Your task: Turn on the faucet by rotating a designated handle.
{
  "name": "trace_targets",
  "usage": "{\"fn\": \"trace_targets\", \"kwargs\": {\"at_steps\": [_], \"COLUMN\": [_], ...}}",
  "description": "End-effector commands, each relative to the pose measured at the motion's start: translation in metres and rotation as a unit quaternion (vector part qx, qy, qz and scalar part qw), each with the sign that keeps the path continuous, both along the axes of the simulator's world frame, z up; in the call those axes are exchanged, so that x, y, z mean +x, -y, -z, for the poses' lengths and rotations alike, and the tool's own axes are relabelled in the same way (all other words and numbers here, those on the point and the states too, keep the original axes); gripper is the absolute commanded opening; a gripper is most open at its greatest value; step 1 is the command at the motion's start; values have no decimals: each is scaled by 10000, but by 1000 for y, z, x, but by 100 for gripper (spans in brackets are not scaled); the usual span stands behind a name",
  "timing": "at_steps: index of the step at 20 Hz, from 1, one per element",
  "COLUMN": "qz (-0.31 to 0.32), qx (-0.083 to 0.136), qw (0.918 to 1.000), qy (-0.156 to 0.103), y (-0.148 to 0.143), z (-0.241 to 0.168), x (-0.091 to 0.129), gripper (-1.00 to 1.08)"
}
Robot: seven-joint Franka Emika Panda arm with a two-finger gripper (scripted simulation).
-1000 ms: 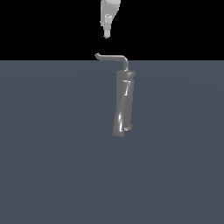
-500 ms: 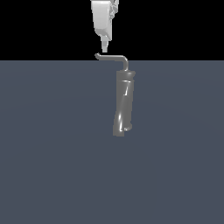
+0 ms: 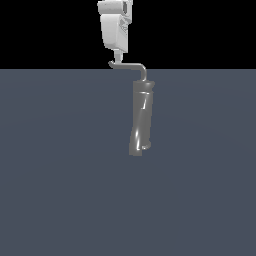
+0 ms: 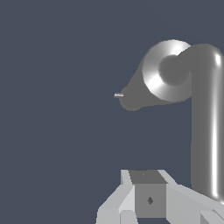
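Observation:
The faucet is a tall shiny grey cylinder standing on the dark floor. The handle, a thin bent rod, runs from its top toward the exterior view's left and ends in a small upturned tip. My white gripper hangs straight above that tip, its fingertips just over or touching it. The fingers look pressed together with nothing between them. In the wrist view I look down on the faucet's round top. There the handle rod runs toward my gripper and passes beside the fingers.
A flat dark grey floor lies all around the faucet. A black background fills the upper part of the exterior view. A small metal spout tip pokes out beside the faucet body.
My gripper has come down from the top edge of the exterior view to just above the handle's tip. The faucet and handle have not moved.

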State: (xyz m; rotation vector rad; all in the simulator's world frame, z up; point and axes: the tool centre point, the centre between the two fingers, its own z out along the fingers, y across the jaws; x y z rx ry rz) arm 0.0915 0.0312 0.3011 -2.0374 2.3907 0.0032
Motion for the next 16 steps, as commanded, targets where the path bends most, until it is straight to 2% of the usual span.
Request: {"fn": "trace_targets", "kwargs": {"at_steps": [1,5,16], "qz": [34,29,29], "qx": [-10,-9,-9], "qw": [10000,10000,10000], "qy": [5,3,3], "y": [0,0,-7], "z": [1,1,1], "x": [1,1,-26], "gripper": [-100,-100,-100]}}
